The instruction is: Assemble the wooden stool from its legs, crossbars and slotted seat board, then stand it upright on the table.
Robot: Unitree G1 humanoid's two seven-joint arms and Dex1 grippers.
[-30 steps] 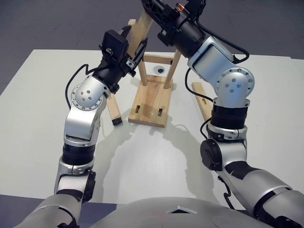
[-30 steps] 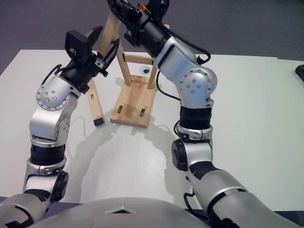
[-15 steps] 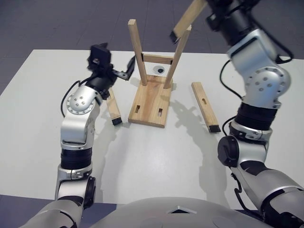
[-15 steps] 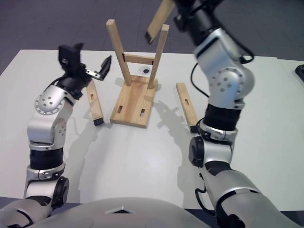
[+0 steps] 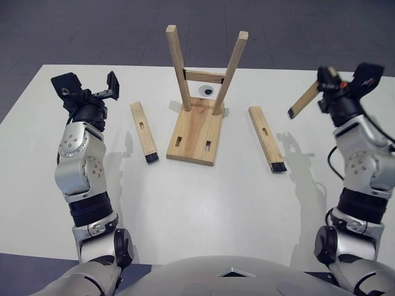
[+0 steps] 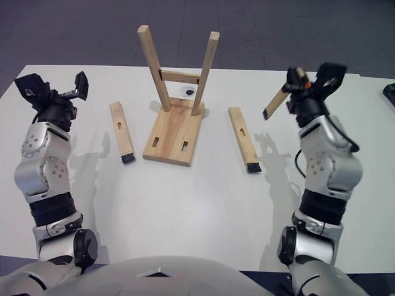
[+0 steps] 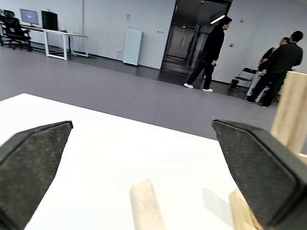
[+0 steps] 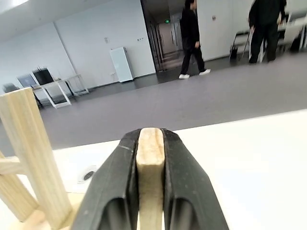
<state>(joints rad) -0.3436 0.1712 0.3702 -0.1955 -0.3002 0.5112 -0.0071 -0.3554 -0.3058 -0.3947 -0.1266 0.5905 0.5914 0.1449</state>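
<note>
We judge it half done: two legs (image 5: 178, 68) and a crossbar (image 5: 204, 76) stand in the seat board (image 5: 194, 132), and two loose legs (image 5: 143, 131) lie beside it on the tabletop (image 5: 203, 203). The right tool (image 8: 150, 143) pinches another crossbar (image 5: 303, 98); the left tool (image 5: 88, 89) is spread, empty.

A small round black cable hole with a pale ring (image 5: 208, 91) sits in the white tabletop (image 5: 203, 209) near its far edge. A dark grey floor (image 5: 92, 31) stretches beyond. At the far right lies a black object (image 6: 390, 91), too cropped to identify. In the room behind, a white desk (image 7: 64, 34) stands near a lit monitor (image 7: 29, 17) and a black office chair (image 7: 12, 29). A tall white cabinet (image 7: 132, 46) stands against the pale wall, beside an open doorway (image 7: 184, 36).
</note>
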